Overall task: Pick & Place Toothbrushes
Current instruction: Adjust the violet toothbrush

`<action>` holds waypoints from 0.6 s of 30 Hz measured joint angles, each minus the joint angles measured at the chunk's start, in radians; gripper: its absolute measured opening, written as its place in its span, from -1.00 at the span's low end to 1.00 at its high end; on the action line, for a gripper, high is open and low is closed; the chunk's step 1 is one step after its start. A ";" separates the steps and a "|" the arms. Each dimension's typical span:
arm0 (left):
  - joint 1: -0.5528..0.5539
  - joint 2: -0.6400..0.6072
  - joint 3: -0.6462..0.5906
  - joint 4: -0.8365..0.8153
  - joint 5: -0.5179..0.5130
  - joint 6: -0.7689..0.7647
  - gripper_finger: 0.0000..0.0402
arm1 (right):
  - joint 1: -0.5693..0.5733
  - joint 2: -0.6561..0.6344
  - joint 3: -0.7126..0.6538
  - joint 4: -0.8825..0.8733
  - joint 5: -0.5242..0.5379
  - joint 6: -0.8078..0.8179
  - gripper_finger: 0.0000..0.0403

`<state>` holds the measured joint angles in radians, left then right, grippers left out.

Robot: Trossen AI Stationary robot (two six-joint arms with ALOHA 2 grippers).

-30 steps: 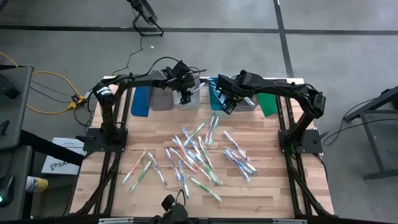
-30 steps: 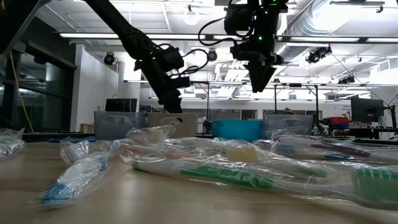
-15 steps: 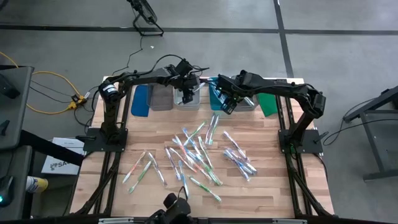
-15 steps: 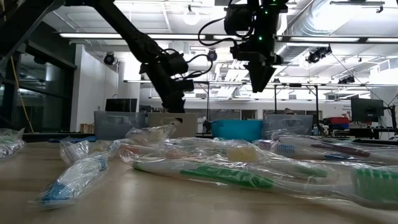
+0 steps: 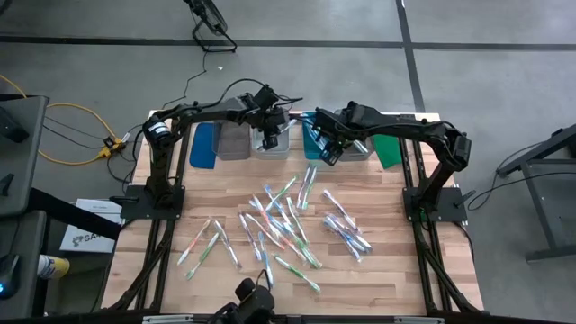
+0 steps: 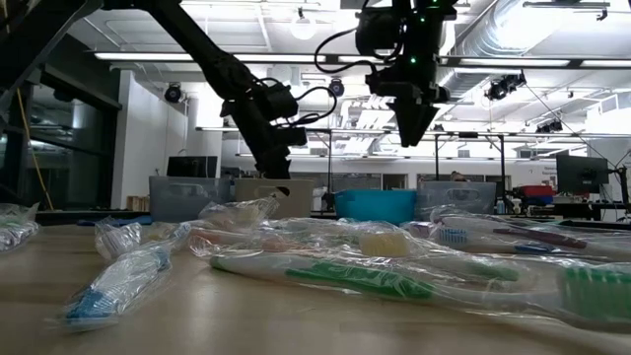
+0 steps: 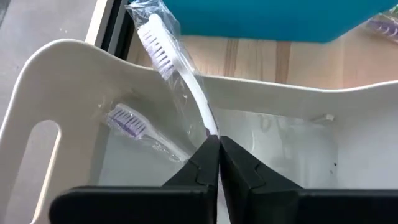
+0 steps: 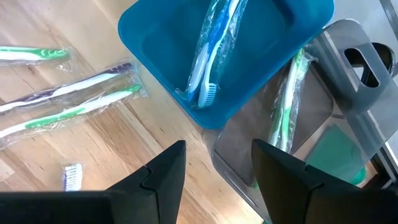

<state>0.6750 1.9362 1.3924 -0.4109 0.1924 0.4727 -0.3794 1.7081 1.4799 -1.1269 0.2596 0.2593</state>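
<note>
Several wrapped toothbrushes lie loose on the wooden table. My left gripper reaches down into the pale bin at the back and is shut on a white-handled wrapped toothbrush. A purple-bristled toothbrush lies flat on that bin's floor. My right gripper hangs open above the table beside the teal bin, touching nothing. That bin holds blue toothbrushes. Green toothbrushes lie in the clear grey bin next to it. My left gripper pinches the white toothbrush's handle, wrapper and all, between its two fingers. The fingers slant down into the bin and lie roughly along the handle. The brush rises from the fingertips, crosses the bin's rim, and its bristle head sticks out above it.
A row of bins stands along the far edge: a grey one, the pale one, the teal one and another grey one, with a flat blue piece and a flat green piece at the ends. Bare wood shows at the table's near corners.
My left gripper, still in the pale bin, has shut on the white toothbrush that leans over the rim. My right gripper has kept still.
</note>
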 joint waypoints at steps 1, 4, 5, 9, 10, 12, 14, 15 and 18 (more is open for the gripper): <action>0.000 0.000 0.005 -0.008 0.000 0.002 -0.97 | 0.000 0.000 0.000 -0.004 0.000 0.002 -0.13; 0.000 0.000 0.034 -0.049 -0.003 0.019 -0.99 | 0.000 0.000 0.000 -0.015 0.000 0.004 -0.13; 0.000 -0.005 0.046 -0.066 -0.006 0.021 -0.99 | 0.000 0.000 0.000 -0.018 0.000 0.006 -0.13; -0.001 -0.051 0.083 -0.131 -0.077 0.012 -1.00 | 0.000 0.000 0.000 -0.022 0.000 0.006 -0.13; -0.001 -0.064 0.091 -0.164 -0.093 0.000 -1.00 | 0.000 0.000 0.000 -0.022 0.000 0.006 -0.13; -0.001 -0.083 0.096 -0.226 -0.122 -0.031 -1.00 | 0.000 0.000 0.000 -0.022 0.000 0.006 -0.13; -0.001 -0.091 0.096 -0.276 -0.144 -0.061 -1.00 | 0.000 0.000 0.000 -0.022 0.000 0.002 -0.13; -0.001 -0.091 0.096 -0.291 -0.152 -0.077 -1.00 | 0.000 0.000 0.000 -0.022 0.000 0.002 -0.13; -0.001 -0.089 0.090 -0.301 -0.152 -0.108 -1.00 | 0.000 0.000 0.000 -0.018 0.000 0.001 -0.13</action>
<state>0.6743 1.8474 1.4823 -0.7114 0.0403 0.3642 -0.3794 1.7083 1.4799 -1.1447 0.2596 0.2600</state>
